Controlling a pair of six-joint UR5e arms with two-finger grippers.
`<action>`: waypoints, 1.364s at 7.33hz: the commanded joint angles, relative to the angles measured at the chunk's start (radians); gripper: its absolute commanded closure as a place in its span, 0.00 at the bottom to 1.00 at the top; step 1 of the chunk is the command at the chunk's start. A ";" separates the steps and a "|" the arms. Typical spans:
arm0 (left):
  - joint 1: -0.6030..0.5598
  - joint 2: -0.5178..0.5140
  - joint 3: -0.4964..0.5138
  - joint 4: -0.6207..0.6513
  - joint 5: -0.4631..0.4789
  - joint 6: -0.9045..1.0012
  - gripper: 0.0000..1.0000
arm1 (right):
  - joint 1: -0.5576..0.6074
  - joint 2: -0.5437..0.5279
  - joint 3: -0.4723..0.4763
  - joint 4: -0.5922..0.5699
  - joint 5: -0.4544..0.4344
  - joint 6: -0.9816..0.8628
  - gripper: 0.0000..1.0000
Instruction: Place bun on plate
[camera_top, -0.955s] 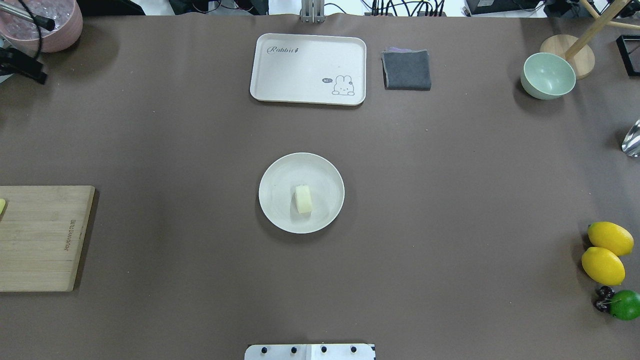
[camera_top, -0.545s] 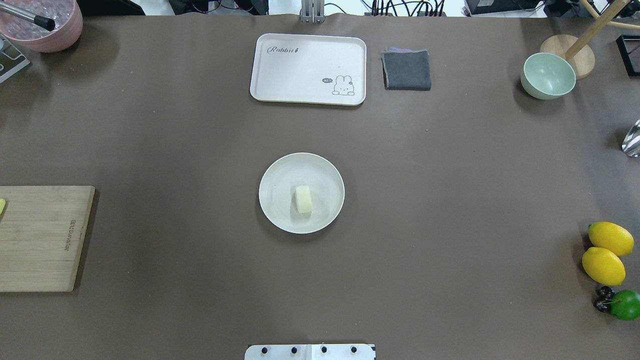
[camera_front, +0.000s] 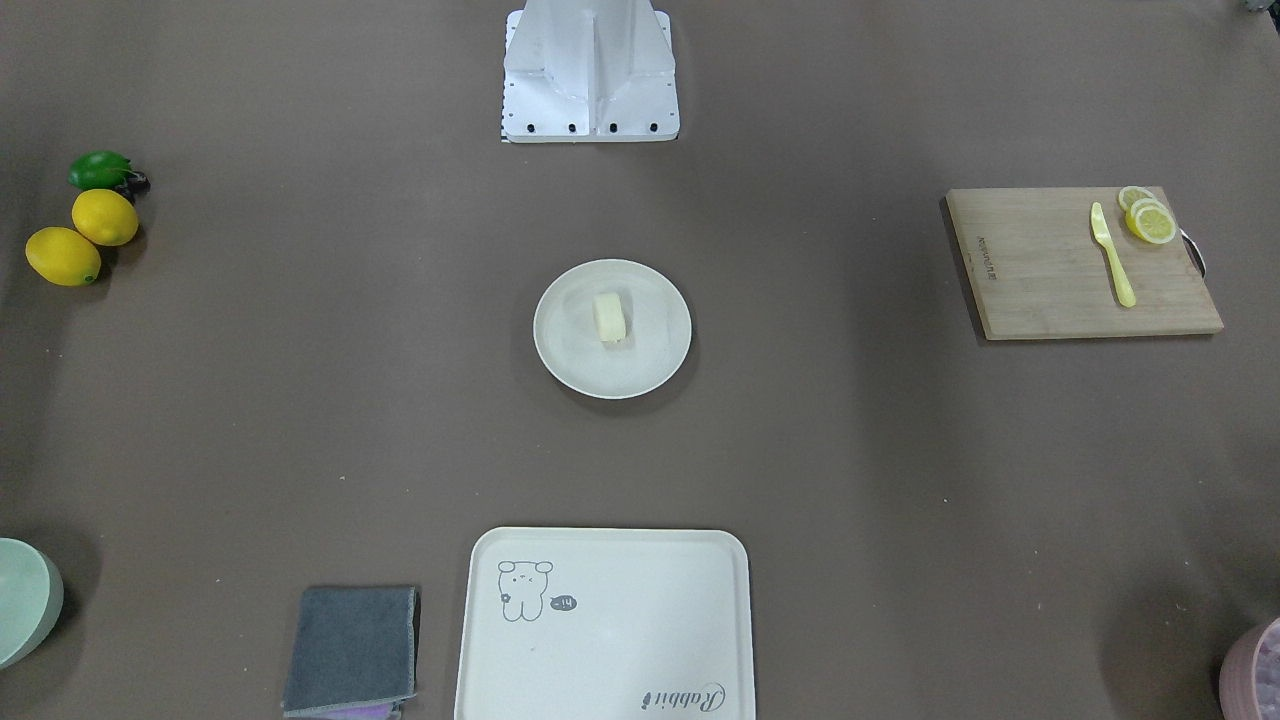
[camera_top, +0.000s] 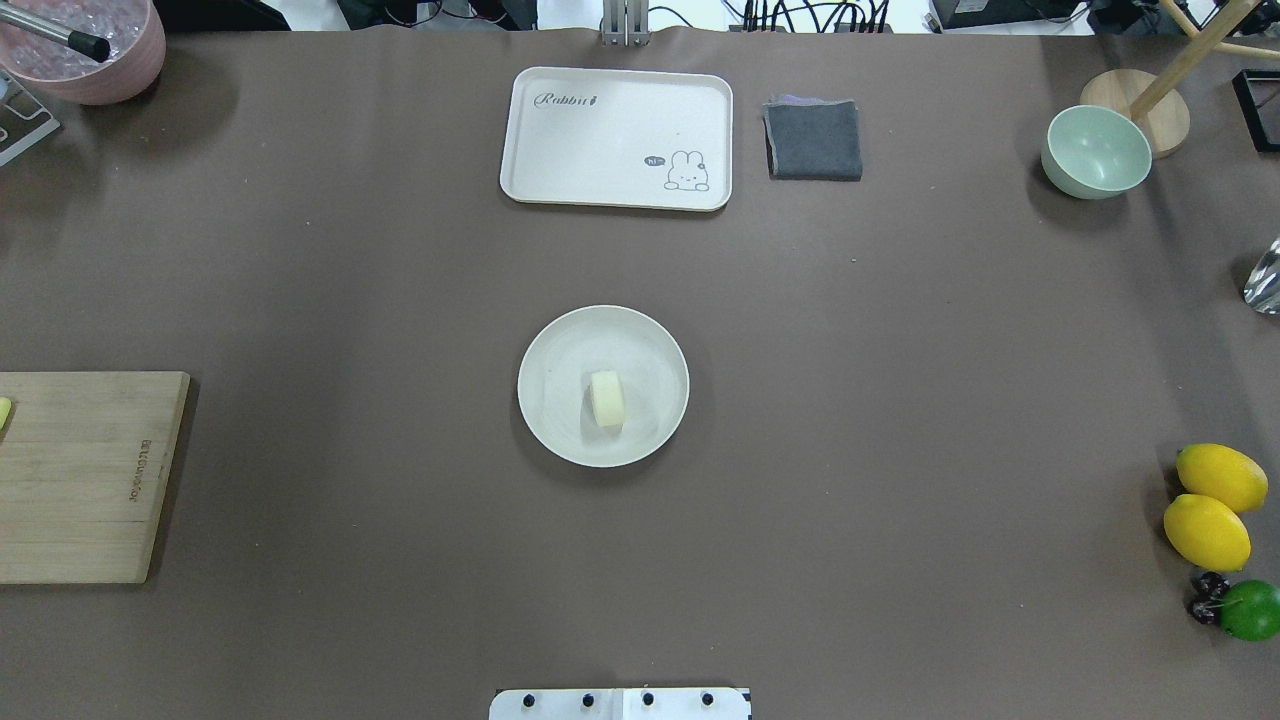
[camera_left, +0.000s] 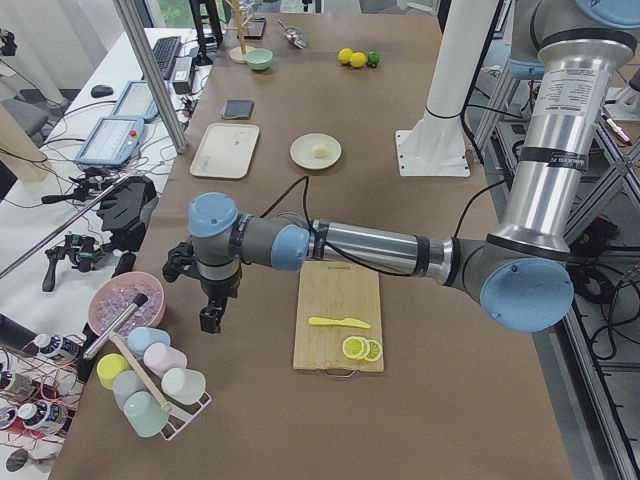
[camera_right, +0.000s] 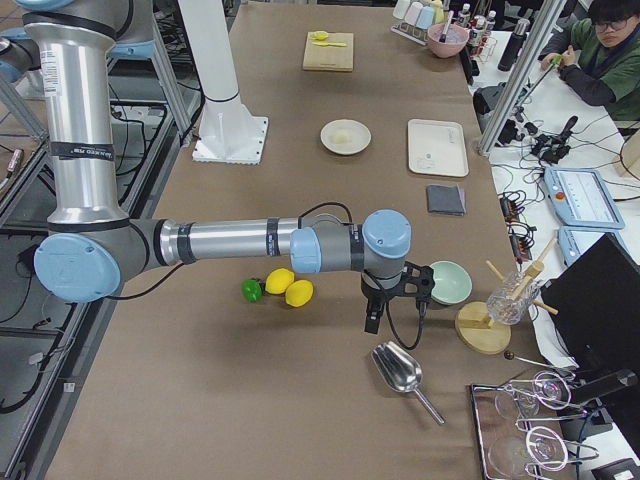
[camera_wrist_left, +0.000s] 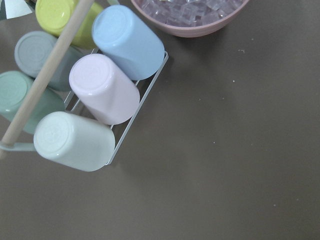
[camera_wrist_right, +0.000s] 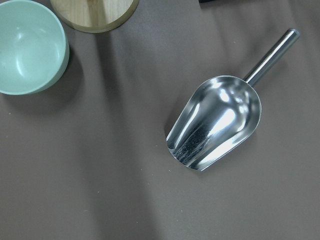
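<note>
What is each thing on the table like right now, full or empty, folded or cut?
bun: lying on the plate.
plate: upright, nothing else on it.
rabbit tray: empty.
green bowl: upright, empty.
grey cloth: folded.
lemon slices: cut, on the cutting board.
metal scoop: empty, open side up.
pink bowl: full of clear cubes.

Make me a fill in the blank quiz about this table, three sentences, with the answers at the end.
The bun lies on the round cream ____. On the wooden cutting board, a yellow knife lies next to the lemon ____. In the right wrist view, a shiny metal ____ lies near the pale green bowl.
Missing words: plate, slices, scoop.
</note>
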 joint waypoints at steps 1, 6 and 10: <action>-0.018 0.025 -0.002 0.001 -0.036 -0.004 0.02 | 0.001 0.004 0.006 -0.011 0.005 -0.002 0.00; -0.028 0.035 -0.003 -0.001 -0.036 -0.004 0.02 | 0.001 0.006 0.006 -0.011 0.004 -0.002 0.00; -0.035 0.037 -0.002 -0.001 -0.035 -0.005 0.02 | 0.001 0.004 0.006 -0.010 0.002 -0.002 0.00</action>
